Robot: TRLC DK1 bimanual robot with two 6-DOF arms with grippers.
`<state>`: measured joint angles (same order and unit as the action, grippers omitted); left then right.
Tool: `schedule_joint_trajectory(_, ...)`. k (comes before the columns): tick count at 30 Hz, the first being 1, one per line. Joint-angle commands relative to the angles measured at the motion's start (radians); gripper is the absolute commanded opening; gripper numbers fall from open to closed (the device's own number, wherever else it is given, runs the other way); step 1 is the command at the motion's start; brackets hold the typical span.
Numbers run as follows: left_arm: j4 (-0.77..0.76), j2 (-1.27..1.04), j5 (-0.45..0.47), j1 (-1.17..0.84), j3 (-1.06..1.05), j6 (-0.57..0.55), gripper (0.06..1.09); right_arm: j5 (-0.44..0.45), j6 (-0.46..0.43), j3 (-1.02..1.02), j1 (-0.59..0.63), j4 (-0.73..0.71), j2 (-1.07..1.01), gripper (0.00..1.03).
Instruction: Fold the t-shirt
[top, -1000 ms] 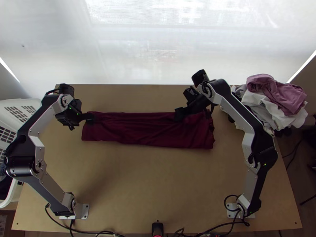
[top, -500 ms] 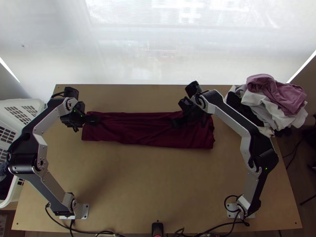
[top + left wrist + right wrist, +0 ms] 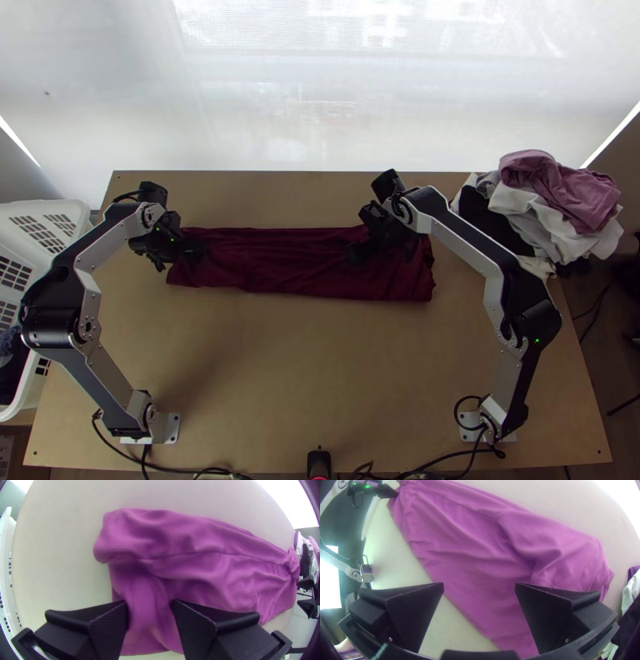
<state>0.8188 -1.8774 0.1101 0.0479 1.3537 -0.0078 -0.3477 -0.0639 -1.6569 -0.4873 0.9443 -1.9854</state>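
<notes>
The dark red t-shirt (image 3: 280,260) lies as a long, narrow folded strip across the table, with wrinkles along it. Over its left end is my left gripper (image 3: 192,252); in the left wrist view the left gripper (image 3: 150,605) stands open above the cloth (image 3: 200,563), its fingers apart with fabric between them. My right gripper (image 3: 356,254) is over the right part of the strip. In the right wrist view the right gripper (image 3: 479,586) is open, its fingers wide apart above the shirt (image 3: 470,556) and its long edge.
A pile of clothes (image 3: 552,200), pink, white and black, lies at the table's back right corner. A white laundry basket (image 3: 76,210) stands beside the table at the left. Bare table (image 3: 320,360) spreads in front of the shirt; cables run along the near edge.
My left gripper has moved slightly right and toward the near edge, over the shirt's left end. The right gripper has shifted a little left and toward the near edge.
</notes>
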Motion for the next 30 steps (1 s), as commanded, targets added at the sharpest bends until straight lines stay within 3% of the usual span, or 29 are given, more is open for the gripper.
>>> schedule_joint_trajectory(1,-0.004,-0.011,0.051,-0.011,-0.022,0.011,0.43,0.001,-0.002,0.005,-0.002,-0.002,-0.006,0.99)
schedule_joint_trajectory(8,-0.004,0.001,0.056,-0.01,-0.022,0.014,0.09,0.001,-0.002,0.029,-0.005,-0.009,-0.006,0.99)
schedule_joint_trajectory(19,0.022,0.044,0.057,-0.017,0.016,0.003,0.09,0.001,0.001,0.039,-0.017,-0.018,-0.004,0.99)
schedule_joint_trajectory(30,0.152,0.112,0.126,-0.089,0.26,-0.035,0.09,0.01,-0.004,0.128,-0.02,-0.061,-0.027,0.99)
